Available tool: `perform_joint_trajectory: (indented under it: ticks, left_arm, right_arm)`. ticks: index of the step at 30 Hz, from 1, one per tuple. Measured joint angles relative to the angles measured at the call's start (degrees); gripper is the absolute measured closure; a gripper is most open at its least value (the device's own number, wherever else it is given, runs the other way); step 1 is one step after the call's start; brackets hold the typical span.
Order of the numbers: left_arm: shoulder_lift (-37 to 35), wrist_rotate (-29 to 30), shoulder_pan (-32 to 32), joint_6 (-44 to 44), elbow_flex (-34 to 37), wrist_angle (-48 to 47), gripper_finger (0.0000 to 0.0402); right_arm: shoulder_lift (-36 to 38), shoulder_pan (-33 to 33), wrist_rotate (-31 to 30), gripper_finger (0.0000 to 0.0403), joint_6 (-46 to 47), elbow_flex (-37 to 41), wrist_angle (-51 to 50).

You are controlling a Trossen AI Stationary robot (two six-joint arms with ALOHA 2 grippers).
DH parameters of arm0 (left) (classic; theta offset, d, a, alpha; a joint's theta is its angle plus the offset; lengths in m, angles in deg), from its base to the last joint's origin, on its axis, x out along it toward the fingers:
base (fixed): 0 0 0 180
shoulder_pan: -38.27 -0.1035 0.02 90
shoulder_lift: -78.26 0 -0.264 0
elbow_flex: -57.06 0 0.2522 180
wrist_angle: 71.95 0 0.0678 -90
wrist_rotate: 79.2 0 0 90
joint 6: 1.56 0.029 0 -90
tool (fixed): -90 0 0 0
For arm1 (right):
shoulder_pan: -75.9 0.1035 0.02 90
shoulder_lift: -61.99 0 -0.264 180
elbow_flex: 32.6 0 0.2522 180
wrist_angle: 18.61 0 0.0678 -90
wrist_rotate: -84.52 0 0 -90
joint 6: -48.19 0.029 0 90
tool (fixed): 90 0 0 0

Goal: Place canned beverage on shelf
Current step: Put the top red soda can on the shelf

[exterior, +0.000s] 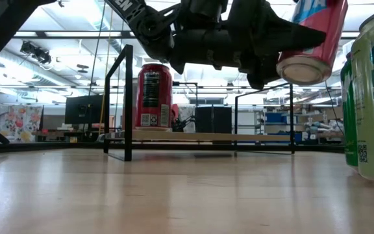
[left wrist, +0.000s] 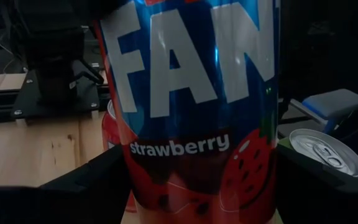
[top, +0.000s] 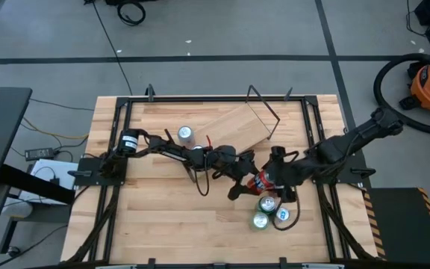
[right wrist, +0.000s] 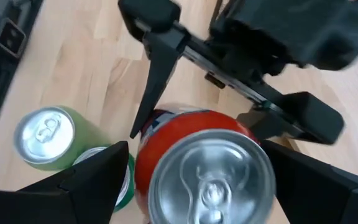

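Near the table's right-centre, both grippers meet at one red can [top: 260, 181], raised clear of the tabletop in the low view. Right gripper [right wrist: 197, 180] has its fingers flanking the can; left gripper [left wrist: 197, 180] likewise brackets its sides. Which is actually clamped cannot be told. Judged step: a hand-over between arms. Shelf [top: 234, 128] lies behind, already bearing one can [top: 185, 133]. Three cans [top: 269, 211] wait nearby. Next: one arm must release before the other carries the can to the shelf, upright.
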Motion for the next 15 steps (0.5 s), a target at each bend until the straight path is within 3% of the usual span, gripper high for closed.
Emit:
perform_joint_trajectory:
  ticks: [8, 15]
  left_arm:
    - [0.0, -0.07, 0.07, -0.09, 0.0, -0.01, 0.0085]
    - [0.0, -0.09, 0.07, -0.04, 0.0, -0.08, 0.0085]
  right_arm:
    - [-4.4, -0.27, 1.1, 0.0034, -2.57, 0.02, 1.32]
    - [-5.19, -1.19, 2.82, 0.0074, -2.6, 0.04, 1.24]
